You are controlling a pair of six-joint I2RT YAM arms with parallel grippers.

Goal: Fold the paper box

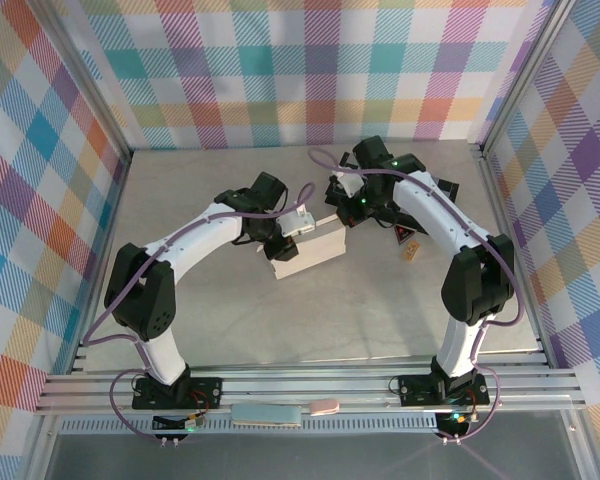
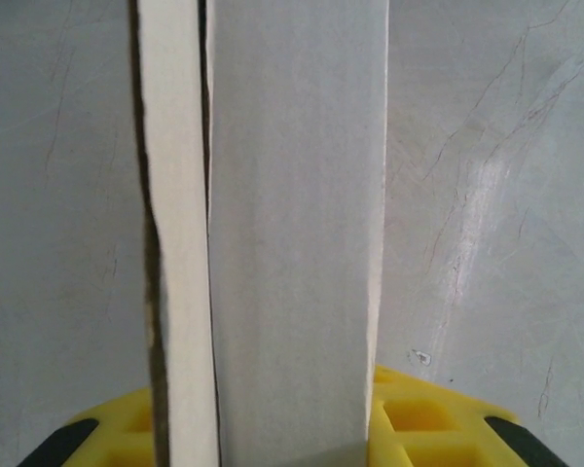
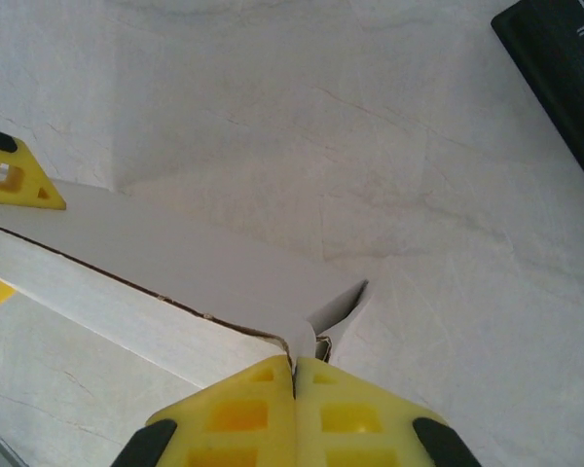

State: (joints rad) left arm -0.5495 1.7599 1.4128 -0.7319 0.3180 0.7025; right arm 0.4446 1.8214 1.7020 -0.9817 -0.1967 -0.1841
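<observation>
The paper box [image 1: 315,252] is a white, shallow cardboard box held above the grey table between my two arms. My left gripper [image 1: 285,240] holds its left end. In the left wrist view the box [image 2: 292,243] runs straight up between the yellow fingers [image 2: 419,418], which press on its two long sides. My right gripper [image 1: 352,213] is at the box's far right corner. In the right wrist view its fingertips [image 3: 294,375] are shut together on a small white corner flap [image 3: 307,336] of the box [image 3: 175,272].
A small tan tag with a black triangle [image 1: 408,246] lies on the table right of the box. A black object [image 3: 555,78] crosses the upper right of the right wrist view. Checked walls stand close on three sides. A pale blue pad [image 1: 267,414] rests on the front rail.
</observation>
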